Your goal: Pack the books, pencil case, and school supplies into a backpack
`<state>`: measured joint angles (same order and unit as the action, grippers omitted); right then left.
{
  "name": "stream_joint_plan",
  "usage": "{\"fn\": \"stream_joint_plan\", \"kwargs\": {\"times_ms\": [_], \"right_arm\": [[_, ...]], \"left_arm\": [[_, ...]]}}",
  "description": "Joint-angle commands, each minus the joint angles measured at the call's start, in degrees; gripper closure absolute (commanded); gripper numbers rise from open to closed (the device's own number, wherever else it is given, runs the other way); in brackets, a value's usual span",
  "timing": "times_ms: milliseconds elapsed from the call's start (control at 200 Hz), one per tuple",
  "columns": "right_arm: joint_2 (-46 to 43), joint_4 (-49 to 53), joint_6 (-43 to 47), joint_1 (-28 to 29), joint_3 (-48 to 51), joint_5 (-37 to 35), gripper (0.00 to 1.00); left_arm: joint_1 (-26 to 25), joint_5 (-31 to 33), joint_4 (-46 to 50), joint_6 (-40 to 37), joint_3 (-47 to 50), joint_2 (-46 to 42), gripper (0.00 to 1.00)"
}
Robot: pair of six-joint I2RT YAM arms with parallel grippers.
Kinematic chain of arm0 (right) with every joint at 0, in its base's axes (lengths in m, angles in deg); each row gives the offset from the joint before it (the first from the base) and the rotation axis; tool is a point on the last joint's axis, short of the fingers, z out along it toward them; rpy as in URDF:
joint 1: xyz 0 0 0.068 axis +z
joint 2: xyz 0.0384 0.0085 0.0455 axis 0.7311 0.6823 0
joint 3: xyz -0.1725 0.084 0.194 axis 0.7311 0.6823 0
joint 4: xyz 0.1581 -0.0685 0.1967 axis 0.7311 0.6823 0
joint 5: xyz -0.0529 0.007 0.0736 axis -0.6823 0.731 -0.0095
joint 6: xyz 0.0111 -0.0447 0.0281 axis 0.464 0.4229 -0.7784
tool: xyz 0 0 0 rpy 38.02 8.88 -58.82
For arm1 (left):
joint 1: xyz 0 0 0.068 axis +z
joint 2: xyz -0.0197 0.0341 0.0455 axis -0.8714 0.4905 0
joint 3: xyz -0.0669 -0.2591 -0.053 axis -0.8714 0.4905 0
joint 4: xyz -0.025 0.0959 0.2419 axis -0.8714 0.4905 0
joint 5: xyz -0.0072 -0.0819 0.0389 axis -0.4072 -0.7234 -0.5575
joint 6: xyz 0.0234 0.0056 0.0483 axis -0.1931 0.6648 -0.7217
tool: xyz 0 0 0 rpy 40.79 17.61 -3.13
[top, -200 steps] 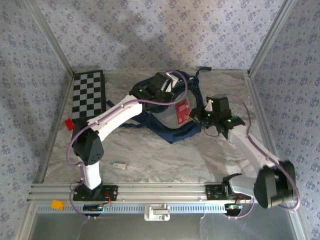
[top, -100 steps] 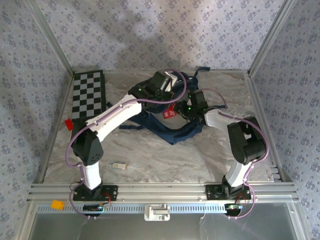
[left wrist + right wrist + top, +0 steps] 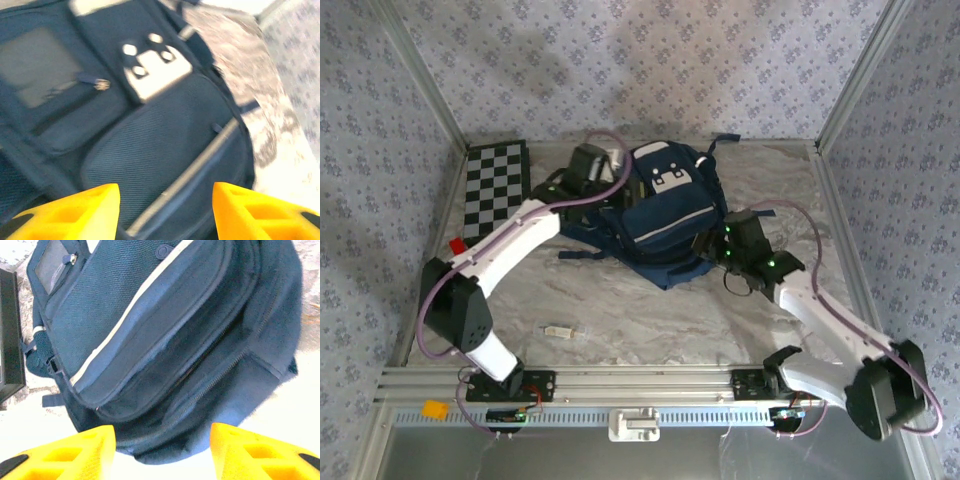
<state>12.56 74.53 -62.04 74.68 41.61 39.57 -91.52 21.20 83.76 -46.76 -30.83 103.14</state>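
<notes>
Lying front-up, the backpack [image 3: 665, 215] runs far-to-near; left end effector [image 3: 165, 212] and right end effector [image 3: 162, 450] gape empty.

Top external: high, behind arm bases, looking down on whole marbled table [image 3: 620, 300]. Wrist cameras: close on large navy-blue fabric backpack [image 3: 665, 205], from opposite sides. Backpack shared by all three.

Right gripper [image 3: 161, 434] jaws stood apart, nothing between them; navy backpack [image 3: 200, 335] lay just beyond, white trim stripe [image 3: 126, 315] running diagonally.
</notes>
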Motion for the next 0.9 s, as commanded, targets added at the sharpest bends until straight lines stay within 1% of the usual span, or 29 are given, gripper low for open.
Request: {"fn": "stream_joint_plan", "kwargs": {"times_ms": [0, 55, 105, 145, 205, 305, 360, 415, 495, 600, 670, 760, 810, 860, 895], "right_arm": [[-2.0, 7.9, -0.3, 1.3, 1.2, -2.1, 0.47], [-2.5, 7.8, 0.2, 2.5, 1.2, -1.6, 0.47], [-2.2, 7.0, 0.5, 2.8, 1.2, 0.0, 0.47], [-1.7, 6.8, 0.5, 3.1, 0.8, 1.1, 0.47], [-0.8, 7.3, 0.5, 3.9, 0.2, 0.6, 0.47], [-0.1, 7.1, 0.8, 4.1, -0.1, 0.4, 0.47], [-0.2, 6.8, 0.6, 4.1, 0.2, 0.5, 0.47], [-0.4, 6.3, 0.5, 4.1, 0.6, 0.6, 0.47], [-0.6, 6.2, 0.4, 4.1, 0.9, 0.5, 0.47], [-1.0, 5.6, 0.4, 4.1, 1.6, 0.5, 0.47], [-1.1, 5.2, 0.3, 4.0, 1.8, 0.5, 0.47], [-0.8, 4.2, 0.1, 4.0, 2.4, 0.7, 0.47], [-0.6, 4.4, 0.1, 3.9, 2.3, 0.9, 0.47], [-0.3, 4.6, 0.4, 3.8, 1.9, 0.7, 0.47], [-0.2, 4.9, 0.5, 3.8, 1.8, 0.5, 0.47]], "left_arm": [[5.1, -6.5, -5.9, 14.3, 6.6, 1.9, 0.52], [6.7, -8.4, -9.7, 18.3, 9.8, 3.2, 0.52], [7.0, -8.3, -11.3, 19.9, 11.0, 4.6, 0.52], [7.0, -8.6, -12.0, 20.8, 11.0, 5.9, 0.53], [6.9, -8.7, -13.2, 21.8, 10.9, 8.2, 0.54], [7.2, -6.9, -13.4, 24.7, 11.1, 11.6, 0.61], [7.3, -6.9, -14.9, 26.2, 11.2, 13.3, 0.62], [7.4, -8.3, -16.4, 26.6, 10.3, 15.1, 0.62], [7.3, -8.0, -14.7, 26.8, 7.9, 16.9, 0.63], [7.1, -6.9, -14.5, 26.9, 6.8, 18.3, 0.62], [7.0, -6.3, -12.5, 27.4, 6.0, 19.8, 0.61], [6.7, -6.2, -14.6, 29.4, 6.1, 21.6, 0.61], [6.4, -6.3, -13.7, 29.8, 5.0, 22.6, 0.62], [5.9, -5.5, -11.7, 30.4, 3.8, 23.4, 0.64], [5.5, -4.4, -10.9, 31.2, 3.6, 23.6, 0.68]]}}
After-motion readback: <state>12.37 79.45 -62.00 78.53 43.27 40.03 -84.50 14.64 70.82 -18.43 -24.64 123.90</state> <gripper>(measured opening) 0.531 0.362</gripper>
